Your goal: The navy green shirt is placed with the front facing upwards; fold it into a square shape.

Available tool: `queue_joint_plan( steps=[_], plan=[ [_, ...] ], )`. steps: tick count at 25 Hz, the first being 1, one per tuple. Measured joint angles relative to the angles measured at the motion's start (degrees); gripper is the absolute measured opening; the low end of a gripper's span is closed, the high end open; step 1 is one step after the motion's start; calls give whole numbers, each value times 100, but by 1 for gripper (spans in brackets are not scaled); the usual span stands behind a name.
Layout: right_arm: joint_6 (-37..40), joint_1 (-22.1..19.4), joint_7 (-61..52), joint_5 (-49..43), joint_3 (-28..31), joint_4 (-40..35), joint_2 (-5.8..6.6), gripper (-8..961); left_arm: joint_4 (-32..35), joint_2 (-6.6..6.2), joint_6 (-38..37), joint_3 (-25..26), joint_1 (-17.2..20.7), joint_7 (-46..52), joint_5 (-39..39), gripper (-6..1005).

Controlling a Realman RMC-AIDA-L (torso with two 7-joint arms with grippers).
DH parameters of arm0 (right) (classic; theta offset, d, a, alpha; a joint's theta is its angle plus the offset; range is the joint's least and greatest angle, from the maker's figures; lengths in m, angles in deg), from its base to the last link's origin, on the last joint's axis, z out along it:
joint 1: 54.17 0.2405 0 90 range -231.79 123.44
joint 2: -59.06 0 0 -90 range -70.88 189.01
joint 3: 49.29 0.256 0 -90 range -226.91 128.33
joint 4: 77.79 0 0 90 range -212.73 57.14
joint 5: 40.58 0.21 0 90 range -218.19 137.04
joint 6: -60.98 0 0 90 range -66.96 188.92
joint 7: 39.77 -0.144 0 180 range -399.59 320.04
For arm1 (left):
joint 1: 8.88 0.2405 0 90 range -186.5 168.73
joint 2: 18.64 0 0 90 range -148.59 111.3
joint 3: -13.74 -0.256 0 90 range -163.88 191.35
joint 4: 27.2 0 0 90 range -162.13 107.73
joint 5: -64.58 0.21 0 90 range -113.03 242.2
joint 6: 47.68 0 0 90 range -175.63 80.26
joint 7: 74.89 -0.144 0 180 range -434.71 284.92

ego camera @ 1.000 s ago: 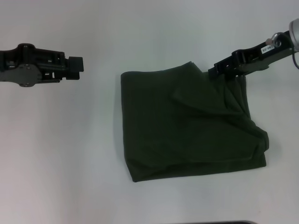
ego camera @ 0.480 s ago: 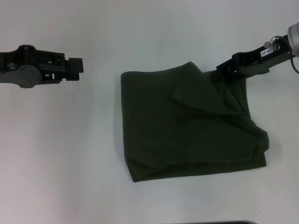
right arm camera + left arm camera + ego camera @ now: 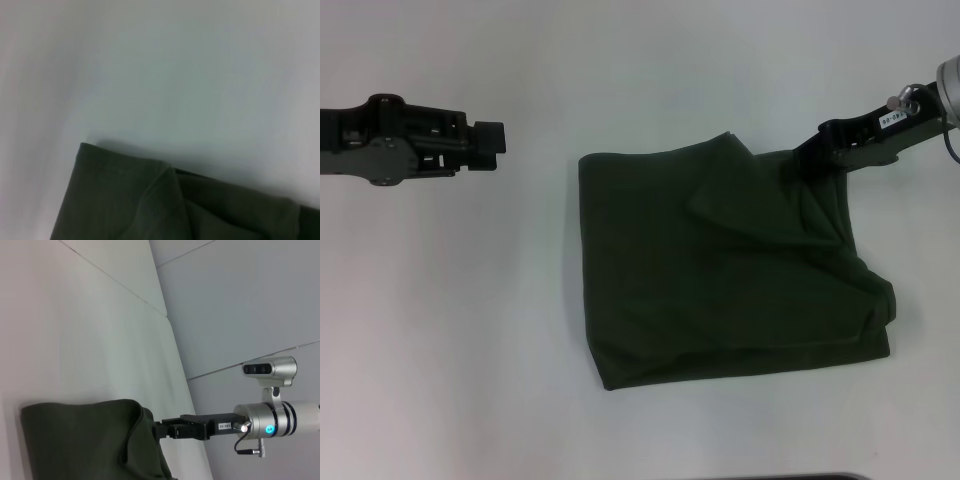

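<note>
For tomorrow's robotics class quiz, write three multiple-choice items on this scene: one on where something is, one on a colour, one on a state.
1. Where is the right gripper?
A. at the shirt's far right corner
B. over the shirt's middle
C. at the shirt's near left corner

2. What colour is the shirt?
A. bright red
B. dark olive green
C. white

3. How does the shirt lie?
A. spread out flat with sleeves out
B. hanging in the air
C. folded into a rough square on the table

Answers:
1 A: the right gripper sits by the far right corner; the left gripper is far off to the left.
2 B: the navy green shirt is dark olive green.
3 C: it lies as a folded block on the white table.
</note>
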Motion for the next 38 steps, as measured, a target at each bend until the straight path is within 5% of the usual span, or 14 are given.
queue_joint_plan(
  steps=[11, 27, 38],
  plan=[
    [120, -7, -30, 33, 32, -60, 21, 65, -3, 9, -1, 3, 22, -9, 33, 366],
    [981, -19, -40, 46, 517, -569, 201, 6, -3, 2, -34, 7, 40, -53, 10, 366],
    [828, -86, 9, -423, 490, -293, 361, 7, -3, 7, -21, 2, 40, -62, 20, 367]
  ],
)
